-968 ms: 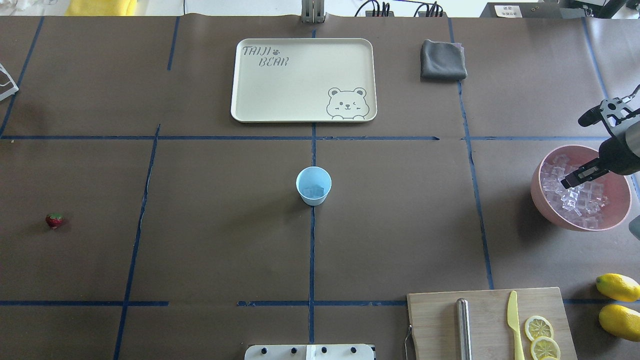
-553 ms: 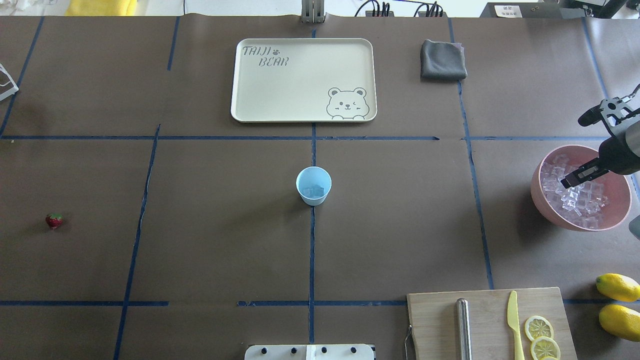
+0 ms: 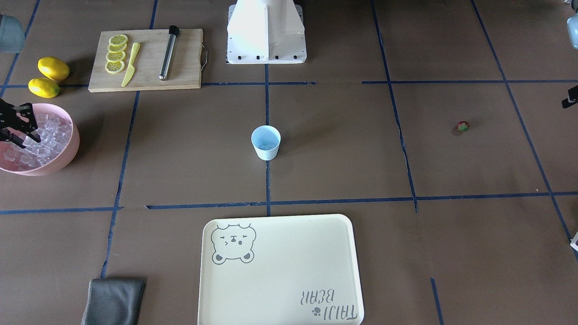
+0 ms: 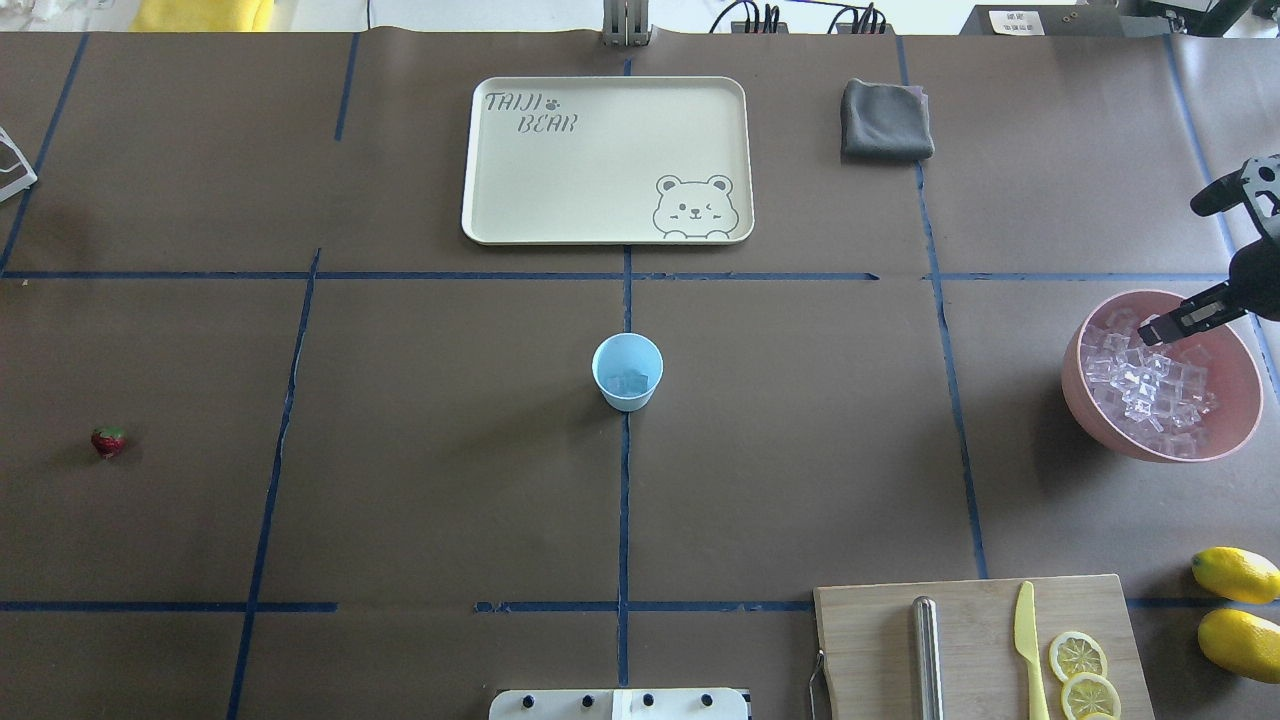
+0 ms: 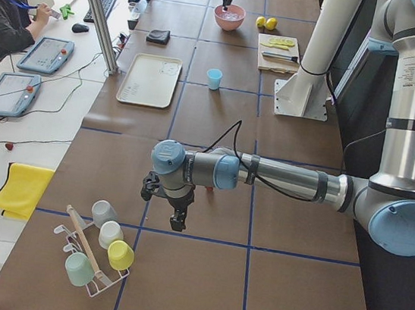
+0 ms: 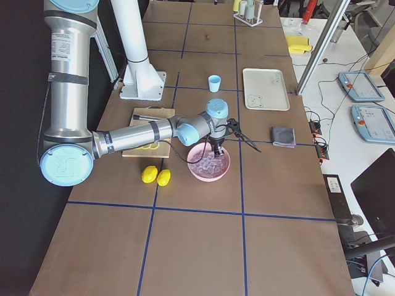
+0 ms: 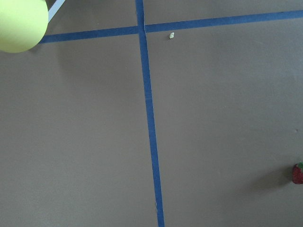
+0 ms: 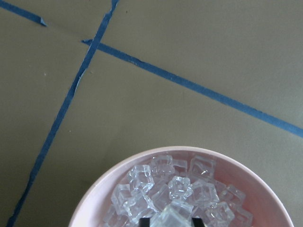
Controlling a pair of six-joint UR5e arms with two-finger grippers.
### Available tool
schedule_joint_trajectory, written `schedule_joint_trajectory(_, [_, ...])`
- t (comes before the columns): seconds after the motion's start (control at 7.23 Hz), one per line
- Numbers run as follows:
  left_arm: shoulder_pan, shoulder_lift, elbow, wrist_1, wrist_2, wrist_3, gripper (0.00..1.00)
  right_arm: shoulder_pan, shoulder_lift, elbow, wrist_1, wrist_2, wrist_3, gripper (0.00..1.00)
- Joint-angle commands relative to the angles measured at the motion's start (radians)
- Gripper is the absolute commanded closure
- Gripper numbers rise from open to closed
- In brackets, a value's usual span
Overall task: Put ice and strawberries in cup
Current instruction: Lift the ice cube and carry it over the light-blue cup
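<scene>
Ice (image 4: 1150, 390) is piled in the pink bowl (image 4: 1070, 385) at the right edge of the overhead frame, and your right gripper (image 4: 1150, 331) hangs over the bowl's upper left part. In the right wrist view one ice cube (image 8: 174, 213) sits between the two dark fingertips at the bottom edge, so the gripper looks pinched onto it, though only the tips show.

What matters to you now is the line to the cup (image 4: 627, 372). It stands upright at frame centre, well apart from the bowl, left of the gripper and a little lower in the picture, with bare table between. A few cubes already lie in its bottom. The carry, I judge, is a lift clear of the rim, then a long run leftward.

Leave the strawberry (image 4: 109, 440), far off at the left edge, to your left gripper (image 5: 177, 220), the nearer one. Whether that one is spread or pressed together you cannot tell.
</scene>
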Motion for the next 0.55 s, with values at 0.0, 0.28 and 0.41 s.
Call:
schedule_joint_trajectory(0.0, [0.000, -0.001, 0.001, -0.001, -0.001, 0.000, 0.00, 0.061, 0.037, 0.065, -0.113, 0.040, 0.003, 1.00])
schedule_joint_trajectory(0.28, [0.000, -0.001, -0.001, 0.001, 0.001, 0.000, 0.00, 0.063, 0.196, 0.120, -0.357, 0.035, 0.016, 1.00])
schedule_joint_trajectory(0.41, [0.000, -0.001, -0.001, 0.001, 0.001, 0.000, 0.00, 0.023, 0.264, 0.121, -0.376, 0.032, 0.133, 1.00])
